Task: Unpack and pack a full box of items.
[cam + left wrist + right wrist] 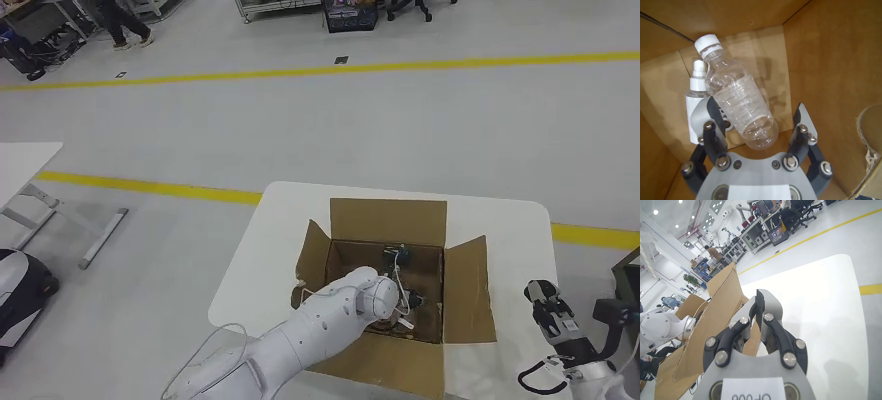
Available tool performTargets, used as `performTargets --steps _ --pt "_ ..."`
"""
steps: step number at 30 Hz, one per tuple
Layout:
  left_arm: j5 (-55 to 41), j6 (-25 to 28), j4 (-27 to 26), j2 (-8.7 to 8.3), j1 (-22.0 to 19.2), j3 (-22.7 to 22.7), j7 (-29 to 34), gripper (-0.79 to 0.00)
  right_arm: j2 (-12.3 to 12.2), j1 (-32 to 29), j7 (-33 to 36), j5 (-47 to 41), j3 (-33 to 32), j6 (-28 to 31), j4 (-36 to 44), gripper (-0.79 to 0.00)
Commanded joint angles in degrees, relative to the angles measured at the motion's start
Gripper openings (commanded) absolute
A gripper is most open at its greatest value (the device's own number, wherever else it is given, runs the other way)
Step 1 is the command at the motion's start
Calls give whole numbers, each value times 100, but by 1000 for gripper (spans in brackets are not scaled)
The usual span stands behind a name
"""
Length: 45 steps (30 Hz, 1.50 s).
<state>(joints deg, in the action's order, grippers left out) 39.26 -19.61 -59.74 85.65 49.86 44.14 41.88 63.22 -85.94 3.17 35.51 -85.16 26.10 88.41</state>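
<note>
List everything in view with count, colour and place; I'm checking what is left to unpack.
box: 1, brown cardboard, flaps open, on the table
table: 1, white, under the box
water bottle: 1, clear with white cap, tilted inside the box
spray bottle: 1, white, inside the box beside the water bottle
round thing: 1, brown, by a box wall; cannot tell what it is
left gripper: 1, grey and black, inside the box, fingers open either side of the water bottle's base
right gripper: 1, grey and black, over the table beside the box, fingers shut

White arm (320, 330), blk jaws, silver screws (721, 162)
</note>
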Motion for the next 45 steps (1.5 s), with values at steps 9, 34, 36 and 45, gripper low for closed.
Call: performTargets --steps 9,34,36,45 --pt "-85 42 421 130 -129 -84 -131 -68 0 0 0 0 0 0 0 -785" --pt "318 25 -892 -84 410 518 270 -785 -4 -37 193 55 13 31 185 -785" --pt "320 41 -1323 -168 607 706 535 -785 -14 -69 339 -82 -39 104 290 -785" --pt "951 26 -3085 -478 1434 1311 1237 -785 -88 -253 1369 -1063 -340 507 821 -160"
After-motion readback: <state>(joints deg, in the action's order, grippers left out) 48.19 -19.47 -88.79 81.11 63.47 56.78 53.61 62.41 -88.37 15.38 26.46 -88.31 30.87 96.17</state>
